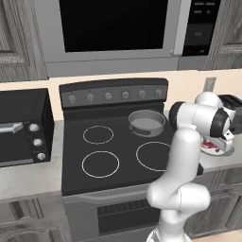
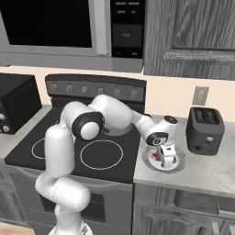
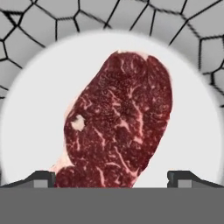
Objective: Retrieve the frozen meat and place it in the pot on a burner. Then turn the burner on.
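The frozen meat [image 3: 118,122], a dark red chunk with pale streaks, lies on a round white plate [image 3: 35,109] on the counter right of the stove. My gripper [image 3: 111,177] hangs straight over it, open, one fingertip [image 3: 39,177] on each side of the meat's near end, and nothing is gripped. In the right base view the gripper [image 2: 167,160] points down at the plate [image 2: 178,166] with the meat [image 2: 157,157] beside its fingers. The grey pot [image 1: 146,122] sits empty on the stove's back right burner.
A black toaster [image 2: 205,131] stands on the counter just right of the plate. The stove's knobs [image 1: 108,96] line its back panel. A black toaster oven [image 1: 23,125] sits left of the stove. A microwave hangs overhead.
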{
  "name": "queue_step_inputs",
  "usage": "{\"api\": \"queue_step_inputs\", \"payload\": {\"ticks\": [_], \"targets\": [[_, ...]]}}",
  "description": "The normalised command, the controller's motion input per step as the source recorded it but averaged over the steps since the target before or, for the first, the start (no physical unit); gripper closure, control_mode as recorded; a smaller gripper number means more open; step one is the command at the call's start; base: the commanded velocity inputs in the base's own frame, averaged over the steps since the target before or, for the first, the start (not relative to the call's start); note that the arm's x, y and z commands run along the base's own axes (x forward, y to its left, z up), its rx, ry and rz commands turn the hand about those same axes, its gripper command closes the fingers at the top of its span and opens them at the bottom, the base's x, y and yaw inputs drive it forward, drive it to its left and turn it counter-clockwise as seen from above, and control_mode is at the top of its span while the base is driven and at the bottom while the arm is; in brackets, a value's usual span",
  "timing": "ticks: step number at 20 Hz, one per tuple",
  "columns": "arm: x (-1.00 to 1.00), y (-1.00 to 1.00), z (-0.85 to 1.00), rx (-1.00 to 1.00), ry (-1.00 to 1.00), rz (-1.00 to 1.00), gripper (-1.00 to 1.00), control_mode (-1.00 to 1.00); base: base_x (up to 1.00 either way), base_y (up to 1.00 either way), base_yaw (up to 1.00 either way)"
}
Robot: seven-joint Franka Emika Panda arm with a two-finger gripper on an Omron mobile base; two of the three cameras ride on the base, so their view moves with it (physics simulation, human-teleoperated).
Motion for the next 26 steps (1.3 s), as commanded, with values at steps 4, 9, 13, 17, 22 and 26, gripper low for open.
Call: {"api": "queue_step_inputs", "payload": {"ticks": [4,9,13,17,22,26], "targets": [[0.0,0.0,-0.06,0.02,-0.01,-0.05,-1.0,-1.0,0.0,0.0,0.0],[0.01,0.0,0.0,0.05,0.0,-0.04,-1.0,-1.0,0.0,0.0,0.0],[0.0,0.0,0.0,0.05,0.0,-0.04,-1.0,-1.0,0.0,0.0,0.0],[0.05,0.0,0.0,0.06,0.0,-0.05,-1.0,-1.0,0.0,0.0,0.0],[0.09,0.0,0.0,0.03,0.0,-0.05,-1.0,-1.0,0.0,0.0,0.0],[0.08,0.0,-0.07,0.0,0.0,-0.05,-1.0,-1.0,0.0,0.0,0.0]]}}
